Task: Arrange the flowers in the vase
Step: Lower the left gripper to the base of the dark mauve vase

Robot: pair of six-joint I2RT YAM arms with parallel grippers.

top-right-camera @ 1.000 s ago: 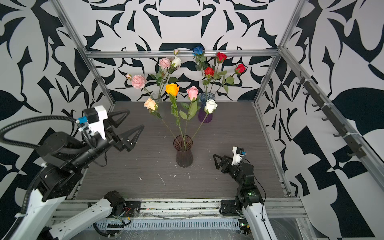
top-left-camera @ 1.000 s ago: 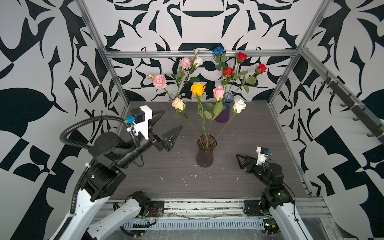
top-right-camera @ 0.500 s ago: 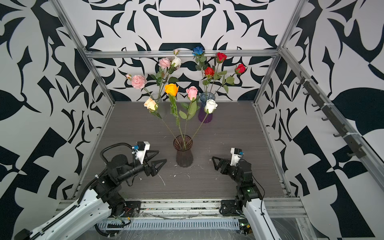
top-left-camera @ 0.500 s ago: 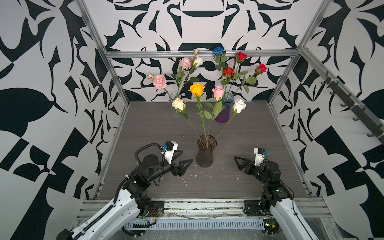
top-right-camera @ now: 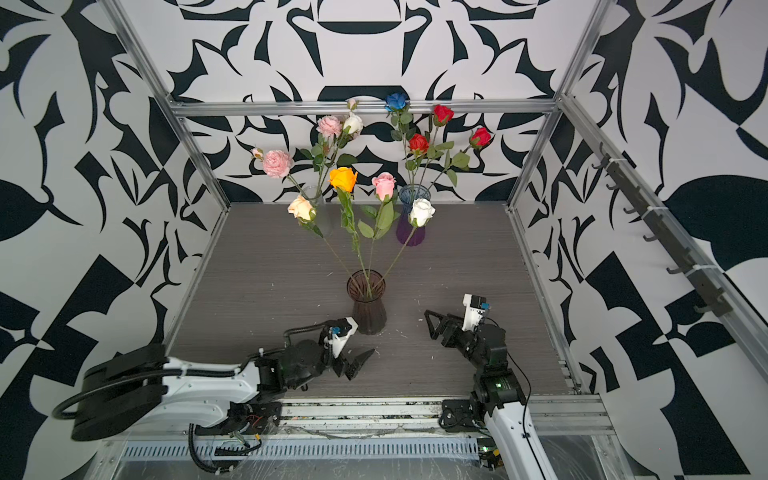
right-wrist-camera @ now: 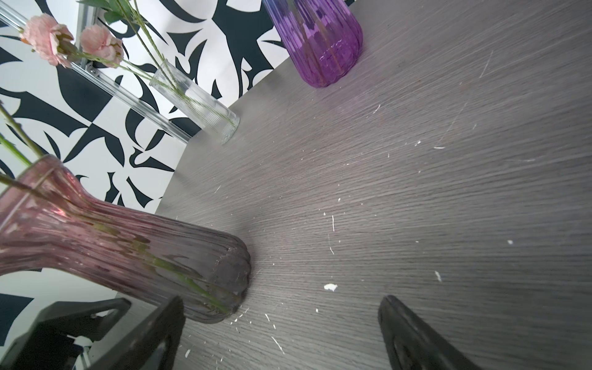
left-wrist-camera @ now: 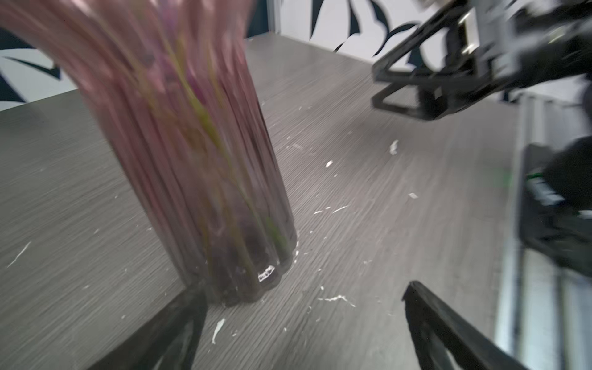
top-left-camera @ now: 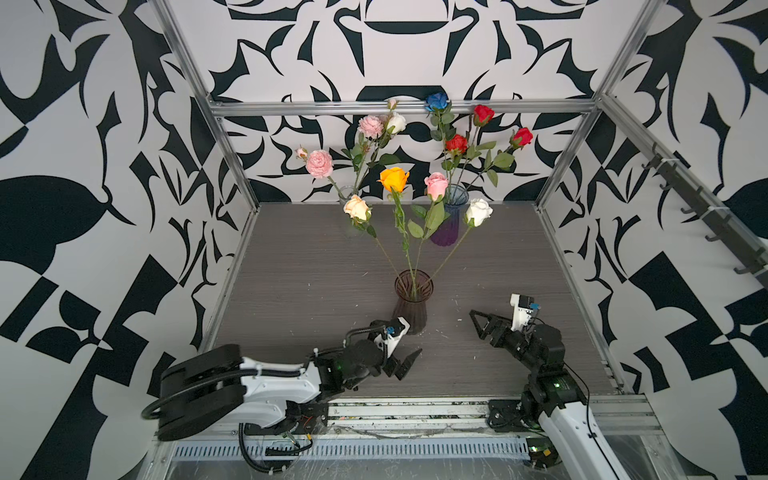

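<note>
Grey table (top-left-camera: 311,270), flowers (top-left-camera: 393,178) in vase (top-left-camera: 411,305); left pincer (left-wrist-camera: 304,288), right pincer (right-wrist-camera: 283,301) agape.

Grey wood-grain table (top-left-camera: 311,257) with three vases upright on it. The dusky-pink ribbed vase (top-left-camera: 411,307) is near the front middle; the purple vase (top-left-camera: 446,232) and clear ribbed vase (right-wrist-camera: 195,99) are at the back, well apart from it. Small white flecks (right-wrist-camera: 330,287) are scattered on the surface, thickest by the dusky-pink ribbed vase's foot.

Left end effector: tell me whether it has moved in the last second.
Yes. The left end effector has swung from high on the left down low over the tabletop, and is now just on the near side of the front vase, with its jaws open.
</note>
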